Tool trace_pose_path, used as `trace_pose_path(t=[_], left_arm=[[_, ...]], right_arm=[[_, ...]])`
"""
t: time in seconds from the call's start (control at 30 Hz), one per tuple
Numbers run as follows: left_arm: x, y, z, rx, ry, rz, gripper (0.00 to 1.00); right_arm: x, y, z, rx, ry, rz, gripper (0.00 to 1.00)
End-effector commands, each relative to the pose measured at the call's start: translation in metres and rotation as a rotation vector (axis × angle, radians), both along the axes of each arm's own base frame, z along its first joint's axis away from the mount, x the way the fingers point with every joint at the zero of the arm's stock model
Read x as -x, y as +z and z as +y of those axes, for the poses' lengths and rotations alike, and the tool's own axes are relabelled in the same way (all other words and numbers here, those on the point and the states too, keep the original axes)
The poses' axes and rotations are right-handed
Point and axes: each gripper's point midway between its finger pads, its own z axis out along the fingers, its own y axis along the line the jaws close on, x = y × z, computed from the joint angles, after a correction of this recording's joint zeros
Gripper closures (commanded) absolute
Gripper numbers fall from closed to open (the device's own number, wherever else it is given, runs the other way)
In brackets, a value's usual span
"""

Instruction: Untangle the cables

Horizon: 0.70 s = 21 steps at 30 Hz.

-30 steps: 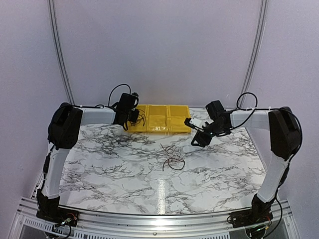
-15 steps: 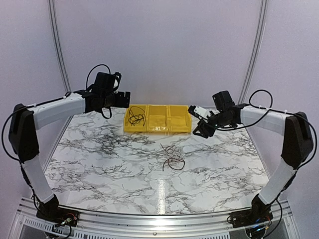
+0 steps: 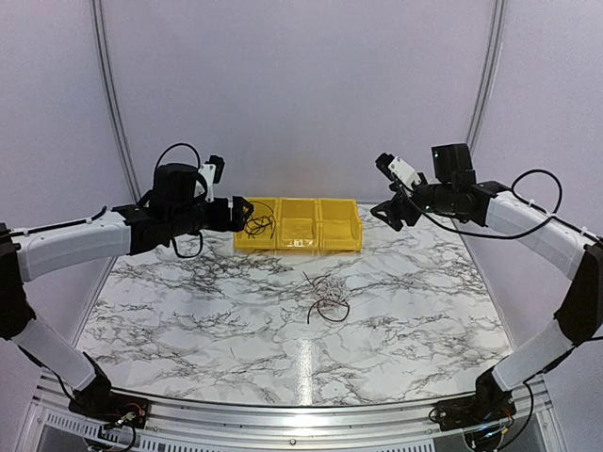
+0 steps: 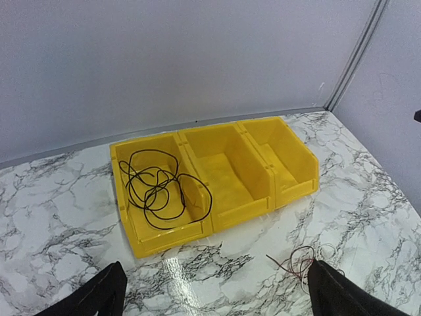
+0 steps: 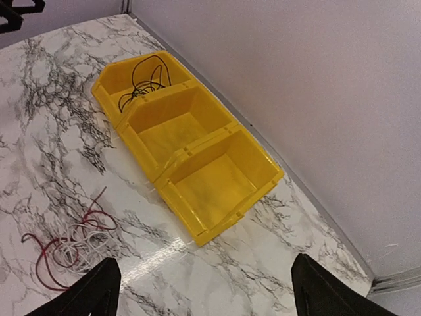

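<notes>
A small tangle of thin cables (image 3: 327, 294), red, pale and dark, lies on the marble table in front of the yellow bins (image 3: 311, 247). It shows in the left wrist view (image 4: 304, 260) and in the right wrist view (image 5: 69, 245). A loose black cable (image 3: 257, 222) lies coiled in the left bin (image 4: 161, 191), the far bin in the right wrist view (image 5: 146, 78). My left gripper (image 3: 241, 214) hovers open and empty left of the bins (image 4: 217, 303). My right gripper (image 3: 388, 213) hovers open and empty high at the right of the bins (image 5: 210, 296).
Three yellow bins stand joined in a row (image 4: 243, 210) at the back of the table (image 5: 177, 210); the middle and right ones hold nothing. White walls close the back and sides. Bare marble table (image 3: 217, 320) lies around the tangle.
The left arm has lifted out of the left bin and swung left, leaving the black cable in it. The right arm has risen and pulled back to the right. The tangle has not moved.
</notes>
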Motion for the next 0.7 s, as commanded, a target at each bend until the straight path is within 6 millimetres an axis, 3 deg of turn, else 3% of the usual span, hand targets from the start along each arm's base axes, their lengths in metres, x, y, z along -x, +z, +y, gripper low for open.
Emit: trace_pose_path(t=[0.0, 0.07, 0.13, 0.2, 0.27, 0.33, 0.4, 0.53, 0.67], left_arm=[[-0.015, -0.022, 0.026, 0.014, 0.207, 0.037, 0.01], [-0.019, -0.030, 0.024, -0.061, 0.202, 0.071, 0.01], [-0.018, -0.036, 0.036, -0.040, 0.268, 0.084, 0.01], [-0.014, -0.034, 0.047, 0.073, 0.285, 0.057, 0.01], [-0.007, -0.038, 0.042, 0.090, 0.198, 0.011, 0.04], [0.001, -0.043, 0.018, 0.035, 0.049, -0.013, 0.14], [0.015, -0.048, -0.015, 0.019, -0.118, -0.003, 0.21], [0.050, -0.065, -0.073, 0.016, -0.377, 0.039, 0.30], [0.070, -0.080, -0.097, 0.011, -0.447, 0.081, 0.31]], right_arm=[[0.028, -0.038, 0.028, -0.006, 0.224, 0.135, 0.20], [0.038, -0.061, 0.034, 0.052, 0.278, 0.178, 0.30], [0.050, -0.081, 0.037, 0.076, 0.317, 0.213, 0.38], [0.066, -0.096, 0.043, 0.084, 0.365, 0.233, 0.41], [0.086, -0.112, 0.051, 0.093, 0.429, 0.262, 0.42], [0.102, -0.132, 0.058, 0.135, 0.484, 0.290, 0.44], [0.101, -0.152, 0.062, 0.177, 0.461, 0.305, 0.44], [0.078, -0.165, 0.072, 0.152, 0.389, 0.376, 0.50], [0.051, -0.177, 0.082, 0.084, 0.306, 0.483, 0.50]])
